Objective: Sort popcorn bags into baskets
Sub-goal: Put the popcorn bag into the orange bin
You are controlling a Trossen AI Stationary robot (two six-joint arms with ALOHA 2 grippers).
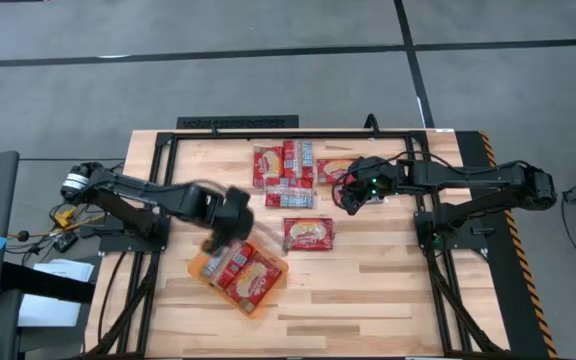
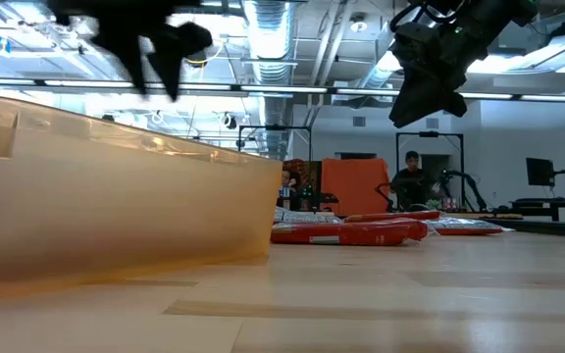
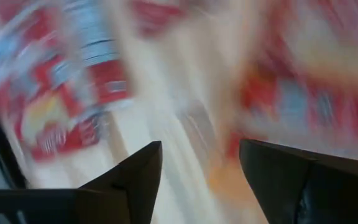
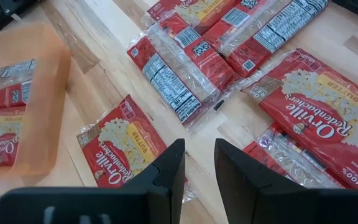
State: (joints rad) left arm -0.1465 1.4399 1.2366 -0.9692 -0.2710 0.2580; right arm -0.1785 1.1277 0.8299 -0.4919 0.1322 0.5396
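Several red popcorn bags lie flat in a pile (image 1: 284, 175) (image 4: 229, 43) at the table's far middle. One bag lies alone (image 1: 308, 233) (image 4: 120, 146) nearer the middle. The orange basket (image 1: 196, 268) (image 2: 116, 196) (image 4: 48, 93) sits at the near left with a few bags lying in it (image 1: 243, 272). My left gripper (image 1: 218, 238) (image 3: 197, 168) is open and empty, and hovers blurred over the basket's far edge. My right gripper (image 1: 348, 203) (image 4: 196, 168) hangs above the pile's right side, its fingers a narrow gap apart with nothing between them.
A black frame (image 1: 298, 128) runs along the table's far edge and down both sides by the arm bases. Bare wood (image 1: 388, 290) fills the near right of the table. A person sits far back in the room (image 2: 412, 175).
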